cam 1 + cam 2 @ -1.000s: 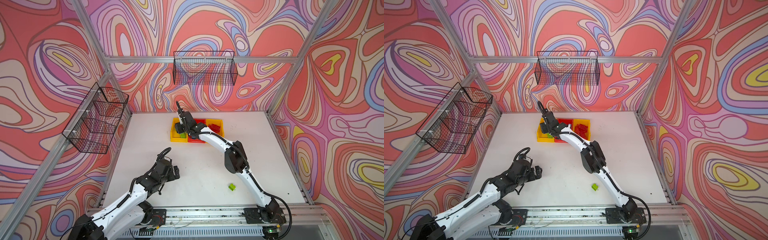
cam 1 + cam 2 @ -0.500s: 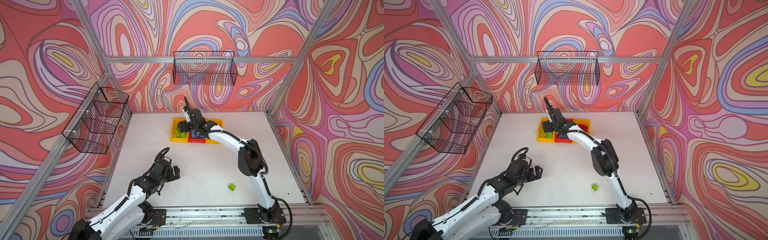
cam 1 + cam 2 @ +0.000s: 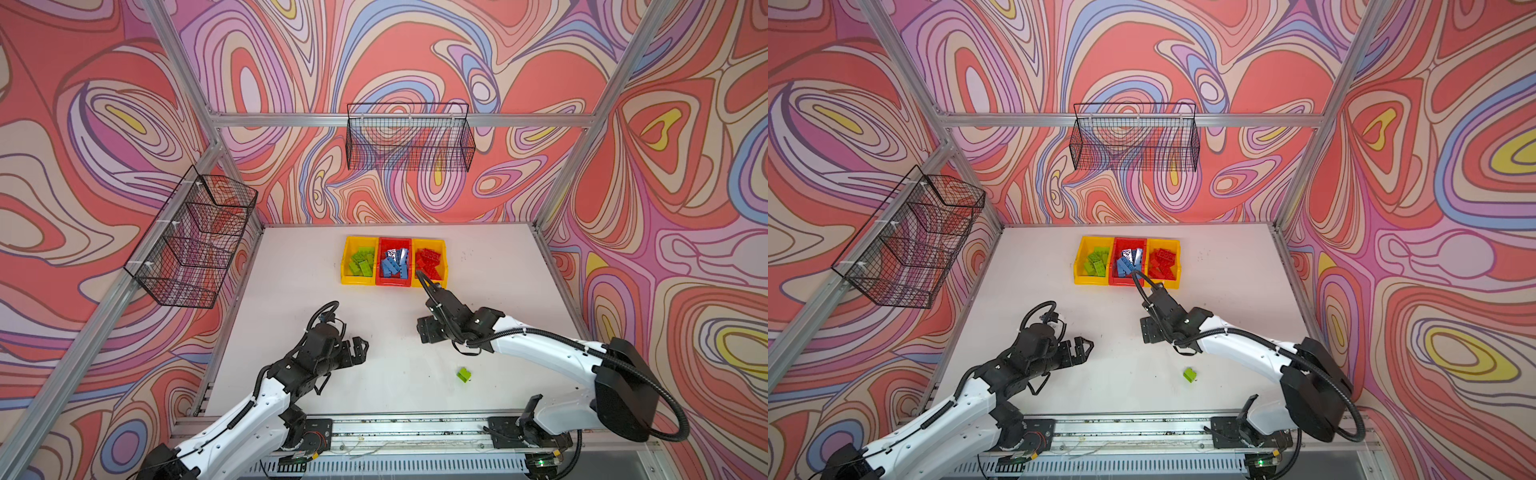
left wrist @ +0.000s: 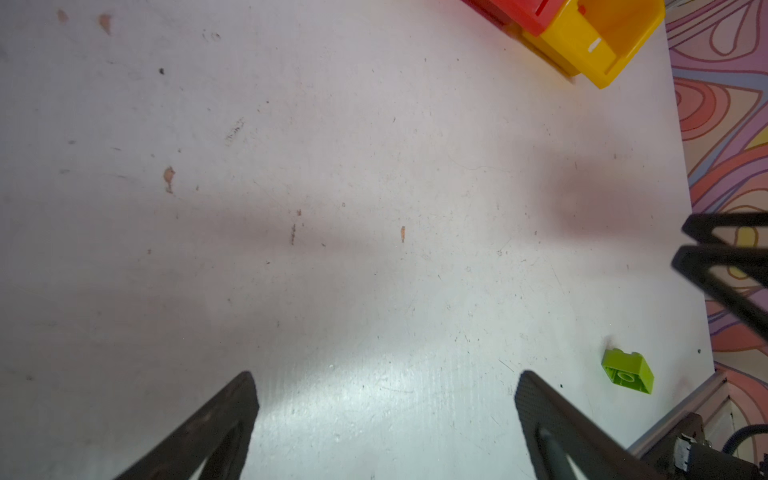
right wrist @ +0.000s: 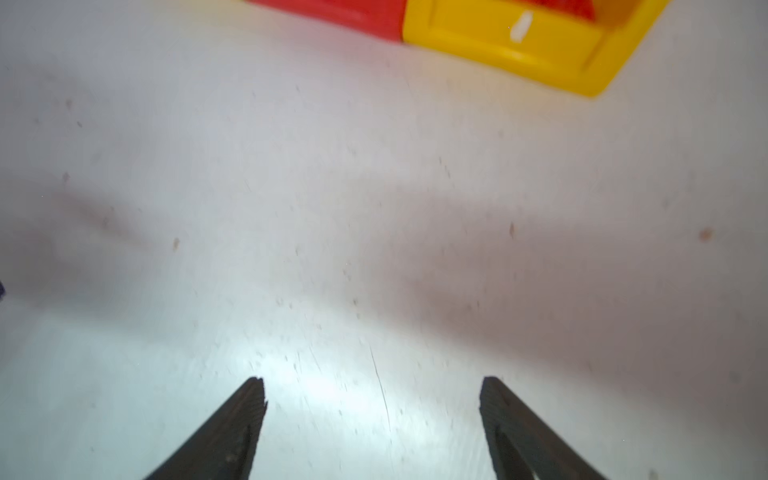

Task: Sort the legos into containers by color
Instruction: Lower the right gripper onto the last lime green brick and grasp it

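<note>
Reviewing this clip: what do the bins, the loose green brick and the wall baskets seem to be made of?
Bins: moulded plastic, glossy; smooth rounded walls catch the light.
Loose green brick: hard plastic, slight sheen; crisp edges, moulded round detail, even colour.
Wall baskets: thin dark wire grid, probably coated metal; the wall pattern shows through.

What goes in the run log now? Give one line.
left gripper open, empty | right gripper open, empty | one green lego loose on table
</note>
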You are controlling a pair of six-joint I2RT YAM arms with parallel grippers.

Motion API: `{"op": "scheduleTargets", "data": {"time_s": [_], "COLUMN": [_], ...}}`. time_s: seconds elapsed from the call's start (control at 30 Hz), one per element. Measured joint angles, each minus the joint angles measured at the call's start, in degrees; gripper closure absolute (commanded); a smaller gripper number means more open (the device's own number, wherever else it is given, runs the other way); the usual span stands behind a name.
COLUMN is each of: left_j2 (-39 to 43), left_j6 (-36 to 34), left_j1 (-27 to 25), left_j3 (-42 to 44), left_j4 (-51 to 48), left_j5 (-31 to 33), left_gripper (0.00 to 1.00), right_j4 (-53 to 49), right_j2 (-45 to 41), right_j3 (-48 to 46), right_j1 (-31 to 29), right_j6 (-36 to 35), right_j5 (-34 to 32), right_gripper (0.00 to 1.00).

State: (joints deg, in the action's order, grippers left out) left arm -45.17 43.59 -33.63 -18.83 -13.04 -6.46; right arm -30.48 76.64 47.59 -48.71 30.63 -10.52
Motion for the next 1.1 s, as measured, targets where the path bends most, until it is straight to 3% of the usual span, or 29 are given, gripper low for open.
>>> {"op": "scheduleTargets", "data": {"time_s": [0.2, 0.5, 0.73, 1.1], "left_j2": [-1.14, -1.97, -0.81, 1.16], "left_j6": [1.03, 2.14, 2.14, 2.12], "left_j1": [-9.11, -15.15, -15.58, -15.58], "left_j3": [-0.07, -1.49, -1.75, -1.75], "left_j4": [1.64, 2.19, 2.14, 1.18], "left_j5": [2.03, 5.49, 6.82, 9.09], "left_gripper": [0.0, 0.0, 0.0, 0.0], "right_j4": [-5.62, -12.26, -12.17, -7.74], "right_j2": [-13.44, -16.13, -15.56, -7.93], "right_j3": [-9.77, -15.1, -15.69, -15.69], "right_j1": [-6.12, -11.17, -11.39, -11.39], "right_j6": [11.63, 22.75, 24.06, 21.94], "right_j5": [-1.86, -3.87, -4.17, -3.96], "right_gripper": [0.19, 0.26, 0.35, 0.52]}}
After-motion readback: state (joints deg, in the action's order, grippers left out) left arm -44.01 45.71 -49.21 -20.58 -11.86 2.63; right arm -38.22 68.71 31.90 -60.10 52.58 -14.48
